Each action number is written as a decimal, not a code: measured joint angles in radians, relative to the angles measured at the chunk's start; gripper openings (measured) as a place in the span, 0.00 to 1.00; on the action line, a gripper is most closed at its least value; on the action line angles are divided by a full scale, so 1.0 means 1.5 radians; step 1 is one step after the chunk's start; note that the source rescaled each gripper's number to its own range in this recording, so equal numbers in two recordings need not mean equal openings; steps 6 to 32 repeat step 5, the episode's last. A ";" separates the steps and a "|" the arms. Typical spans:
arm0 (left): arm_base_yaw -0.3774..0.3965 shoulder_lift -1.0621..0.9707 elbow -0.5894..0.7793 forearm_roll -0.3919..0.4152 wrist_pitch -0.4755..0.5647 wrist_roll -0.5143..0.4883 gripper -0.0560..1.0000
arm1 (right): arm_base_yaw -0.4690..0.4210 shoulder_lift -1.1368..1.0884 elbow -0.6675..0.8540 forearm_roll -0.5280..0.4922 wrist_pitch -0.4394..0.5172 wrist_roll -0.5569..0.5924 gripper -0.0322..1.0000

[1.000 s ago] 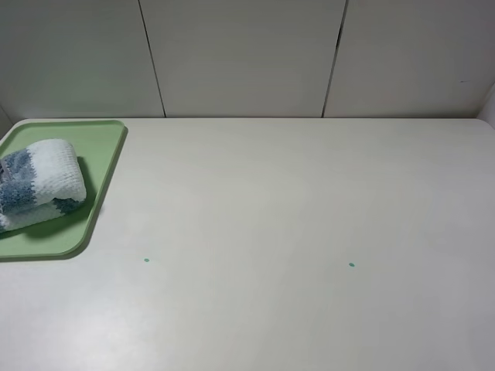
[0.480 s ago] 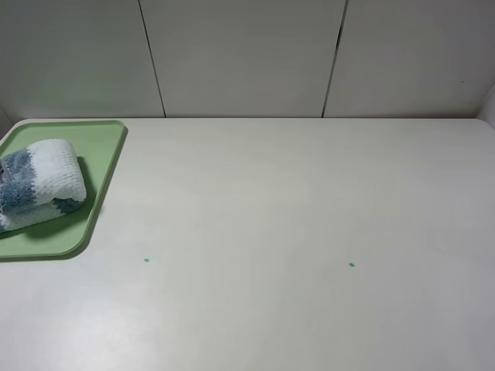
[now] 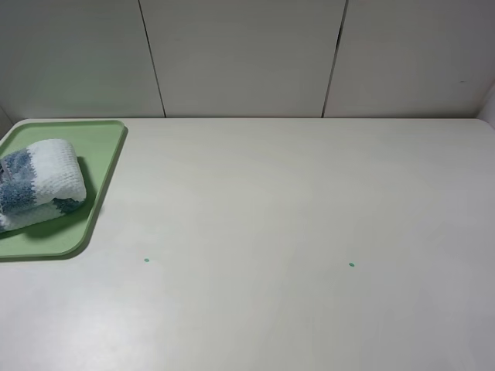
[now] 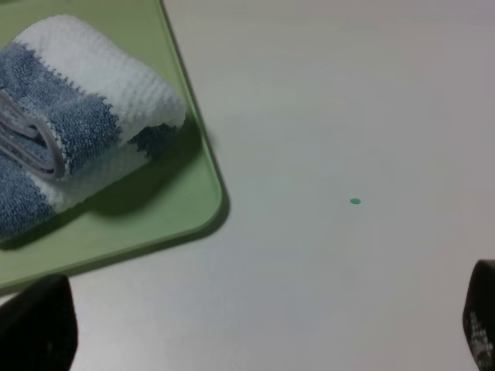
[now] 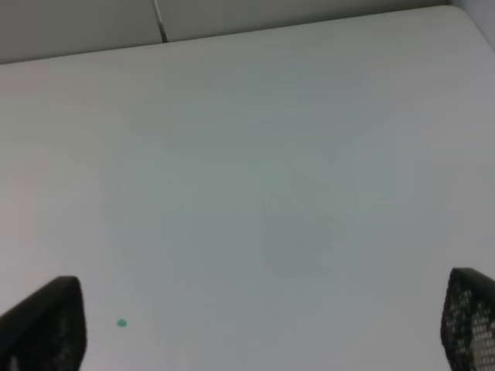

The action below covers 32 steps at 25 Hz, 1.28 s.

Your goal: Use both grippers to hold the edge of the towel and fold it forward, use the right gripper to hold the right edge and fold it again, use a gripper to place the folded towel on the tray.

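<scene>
The folded towel [image 3: 39, 184], striped blue-grey and white, lies on the pale-green tray [image 3: 104, 158] at the table's far left. In the left wrist view the towel [image 4: 85, 116] rests on the tray [image 4: 178, 201], its grey hem showing at the fold. My left gripper [image 4: 255, 328] hangs open over bare table short of the tray's corner, only its black fingertips [image 4: 35, 325] showing. My right gripper [image 5: 263, 321] is open above bare table with nothing between its fingertips [image 5: 46, 325]. Neither arm appears in the exterior high view.
Two small green dots [image 3: 146, 260] [image 3: 351, 264] mark the white tabletop [image 3: 294, 201]. Grey wall panels [image 3: 240, 54] stand behind the table's back edge. The tray runs off the left edge of the exterior view.
</scene>
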 joint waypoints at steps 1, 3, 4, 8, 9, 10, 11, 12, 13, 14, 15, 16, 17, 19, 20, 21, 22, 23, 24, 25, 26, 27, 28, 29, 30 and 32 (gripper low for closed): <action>0.000 0.000 0.000 0.000 0.000 0.000 1.00 | 0.000 0.000 0.000 0.000 0.000 0.000 1.00; 0.000 0.000 0.000 0.000 0.000 -0.001 1.00 | 0.000 0.000 0.000 0.000 0.000 0.000 1.00; 0.000 0.000 0.000 0.000 0.000 -0.001 1.00 | 0.000 0.000 0.000 0.000 0.000 0.000 1.00; 0.000 0.000 0.000 0.000 0.000 -0.001 1.00 | 0.000 0.000 0.000 0.000 0.000 0.000 1.00; 0.000 0.000 0.000 0.000 0.000 -0.001 1.00 | 0.000 0.000 0.000 0.000 0.000 0.000 1.00; 0.000 0.000 0.000 0.000 0.000 -0.001 1.00 | 0.000 0.000 0.000 0.000 0.000 0.000 1.00; 0.000 0.000 0.000 0.000 0.000 -0.001 1.00 | 0.000 0.000 0.000 0.000 0.000 0.000 1.00; 0.000 0.000 0.000 0.000 0.000 -0.001 1.00 | 0.000 0.000 0.000 0.000 0.000 0.000 1.00; 0.000 0.000 0.000 0.000 0.000 -0.001 1.00 | 0.000 0.000 0.000 0.000 0.000 0.000 1.00; 0.000 0.000 0.000 0.000 0.000 -0.001 1.00 | 0.000 0.000 0.000 0.000 0.000 0.000 1.00; 0.000 0.000 0.000 0.000 0.000 -0.001 1.00 | 0.000 0.000 0.000 0.000 0.000 0.000 1.00; 0.000 0.000 0.000 0.000 0.000 -0.001 1.00 | 0.000 0.000 0.000 0.000 0.000 0.000 1.00; 0.000 0.000 0.000 0.000 0.000 -0.001 1.00 | 0.000 0.000 0.000 0.000 0.000 0.000 1.00; 0.000 0.000 0.000 0.000 0.000 -0.001 1.00 | 0.000 0.000 0.000 0.000 0.000 0.000 1.00; 0.000 0.000 0.000 0.000 0.000 -0.001 1.00 | 0.000 0.000 0.000 0.000 0.000 0.000 1.00; 0.000 0.000 0.000 0.000 0.000 -0.001 1.00 | 0.000 0.000 0.000 0.000 0.000 0.000 1.00; 0.000 0.000 0.000 0.000 0.000 -0.001 1.00 | 0.000 0.000 0.000 0.000 0.000 0.000 1.00; 0.000 0.000 0.000 0.000 0.000 -0.001 1.00 | 0.000 0.000 0.000 0.000 0.000 0.000 1.00; 0.000 0.000 0.000 0.000 0.000 -0.001 1.00 | 0.000 0.000 0.000 0.000 0.000 0.000 1.00; 0.000 0.000 0.000 0.000 0.000 -0.001 1.00 | 0.000 0.000 0.000 0.000 0.000 0.000 1.00; 0.000 0.000 0.000 0.000 0.000 -0.001 1.00 | 0.000 0.000 0.000 0.000 0.000 0.000 1.00; 0.000 0.000 0.000 0.000 0.000 -0.001 1.00 | 0.000 0.000 0.000 0.000 0.000 0.000 1.00; 0.000 0.000 0.000 0.000 0.000 -0.001 1.00 | 0.000 0.000 0.000 0.000 0.000 0.000 1.00; 0.000 0.000 0.000 0.000 0.000 -0.001 1.00 | 0.000 0.000 0.000 0.000 0.000 0.000 1.00; 0.000 0.000 0.000 0.000 0.000 -0.001 1.00 | 0.000 0.000 0.000 0.000 0.000 0.000 1.00; 0.000 0.000 0.000 0.000 0.000 -0.001 1.00 | 0.000 0.000 0.000 0.000 0.000 0.000 1.00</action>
